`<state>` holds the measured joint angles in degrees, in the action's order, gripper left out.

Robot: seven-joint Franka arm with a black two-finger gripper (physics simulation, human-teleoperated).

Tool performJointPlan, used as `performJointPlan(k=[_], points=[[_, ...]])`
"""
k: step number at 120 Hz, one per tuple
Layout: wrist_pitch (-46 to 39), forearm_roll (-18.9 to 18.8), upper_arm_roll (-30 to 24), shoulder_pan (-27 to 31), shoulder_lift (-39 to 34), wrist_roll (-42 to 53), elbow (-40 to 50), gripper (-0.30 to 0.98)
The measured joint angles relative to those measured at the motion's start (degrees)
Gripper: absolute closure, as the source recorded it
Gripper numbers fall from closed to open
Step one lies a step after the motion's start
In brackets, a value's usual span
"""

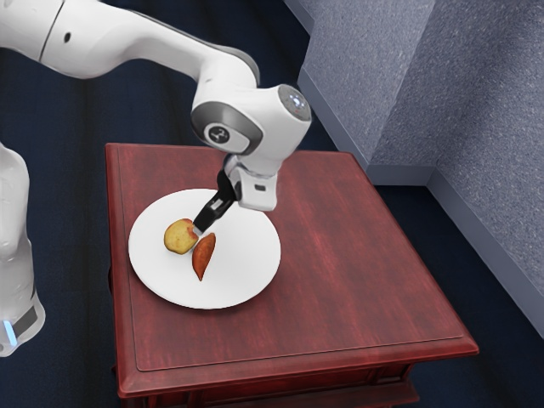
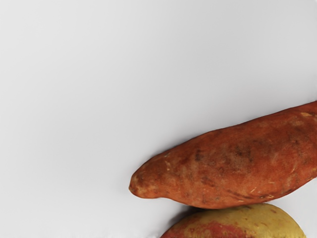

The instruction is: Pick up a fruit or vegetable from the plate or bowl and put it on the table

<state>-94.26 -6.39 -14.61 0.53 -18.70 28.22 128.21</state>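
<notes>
Just beside your gripper (image 1: 200, 228), toward the exterior view's left, the yellow-red fruit (image 1: 179, 236) blocks the way. The sweet potato (image 1: 204, 256) is another obstacle for you, close to the gripper on its side nearer to the exterior camera. In the wrist view the edges of these two meet, so you see there no passage between them. From the gripper toward the exterior view's right, you have free surface of the plate (image 1: 246, 259), and beyond its rim, wide free room over the table (image 1: 348, 255). The wall (image 1: 476, 110) stands well apart from the gripper.
</notes>
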Motion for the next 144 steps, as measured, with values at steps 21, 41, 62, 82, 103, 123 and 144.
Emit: performJointPlan(k=[21, 41, 62, 82, 103, 123, 144], points=[[-0.71, 1.64, 0.02, 0.00, -5.71, 1.90, 3.38, 0.00], [-1.35, 2.56, 0.02, 0.00, -7.93, 2.90, 5.90, 0.00], [-1.72, 3.74, -0.03, 0.00, -8.72, 3.67, 7.23, 0.00], [-2.37, 4.87, -0.23, 0.00, -8.79, 4.23, 9.16, 0.00], [-3.20, 5.65, -0.24, 0.00, -8.79, 4.67, 10.34, 0.00], [-4.19, 6.04, -0.24, 0.00, -8.76, 4.98, 11.43, 0.00], [-5.14, 6.17, -0.22, 0.00, -8.71, 5.23, 12.55, 0.00]])
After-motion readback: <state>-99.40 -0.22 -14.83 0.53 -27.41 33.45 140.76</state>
